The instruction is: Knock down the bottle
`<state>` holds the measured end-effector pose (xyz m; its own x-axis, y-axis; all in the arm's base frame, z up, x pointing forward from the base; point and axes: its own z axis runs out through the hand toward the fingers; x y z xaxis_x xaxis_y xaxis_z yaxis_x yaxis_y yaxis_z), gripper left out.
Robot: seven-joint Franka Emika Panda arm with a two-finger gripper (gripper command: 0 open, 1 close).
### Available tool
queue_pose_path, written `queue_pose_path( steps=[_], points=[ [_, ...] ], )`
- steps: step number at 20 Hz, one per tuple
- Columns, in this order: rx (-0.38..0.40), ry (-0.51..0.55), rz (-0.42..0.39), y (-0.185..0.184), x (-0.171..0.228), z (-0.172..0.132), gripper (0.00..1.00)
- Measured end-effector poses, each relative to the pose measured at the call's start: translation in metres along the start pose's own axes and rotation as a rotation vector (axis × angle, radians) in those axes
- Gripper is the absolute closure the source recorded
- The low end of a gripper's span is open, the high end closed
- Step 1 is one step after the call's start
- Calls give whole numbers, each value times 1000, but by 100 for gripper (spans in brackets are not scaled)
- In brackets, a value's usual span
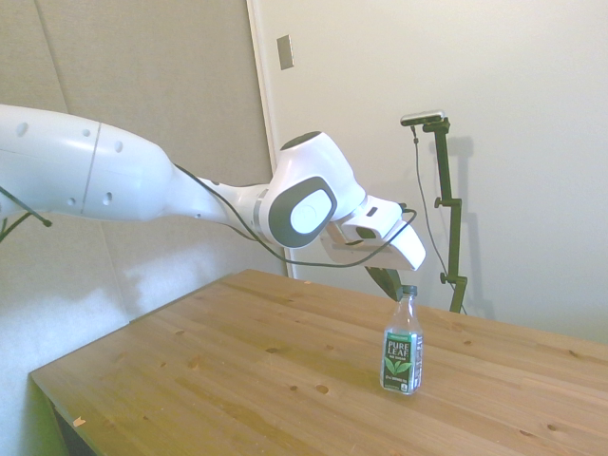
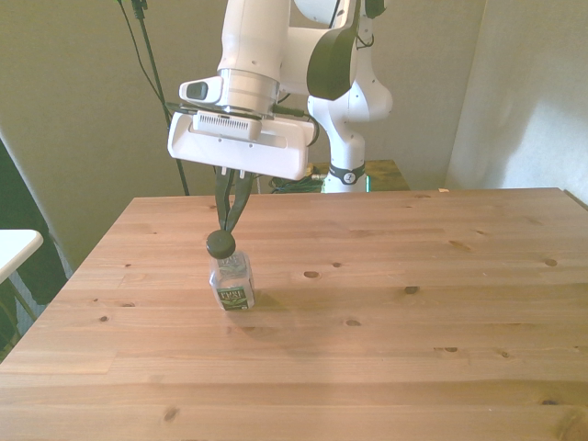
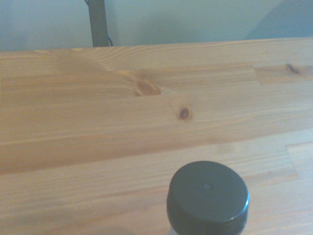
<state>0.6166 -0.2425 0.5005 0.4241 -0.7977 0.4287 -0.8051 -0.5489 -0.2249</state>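
The bottle [image 1: 403, 350] stands upright on the wooden table [image 1: 285, 380]. It is small and clear, with a dark green label and a dark cap. It also shows in the front view as the bottle [image 2: 231, 283], toward the front view's left. My gripper [image 1: 390, 288] hangs just above and beside the cap, on the arm's side of it. In the front view the gripper [image 2: 225, 228] has its dark fingers drawn together into a point right at the cap, shut with nothing held. Whether they touch the cap I cannot tell. The wrist view shows the cap [image 3: 208, 197] from close above.
A pale wall stands beyond the table's far edge. At the front view's left, off the table, sits a white surface [image 2: 14, 246]. Bare wood lies on all sides of the bottle.
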Motion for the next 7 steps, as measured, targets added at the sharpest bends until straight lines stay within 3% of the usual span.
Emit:
queue_pose_path(
  steps=[7],
  points=[
    [6, 21, 57, -20, 9, 22, 100]
  ],
)
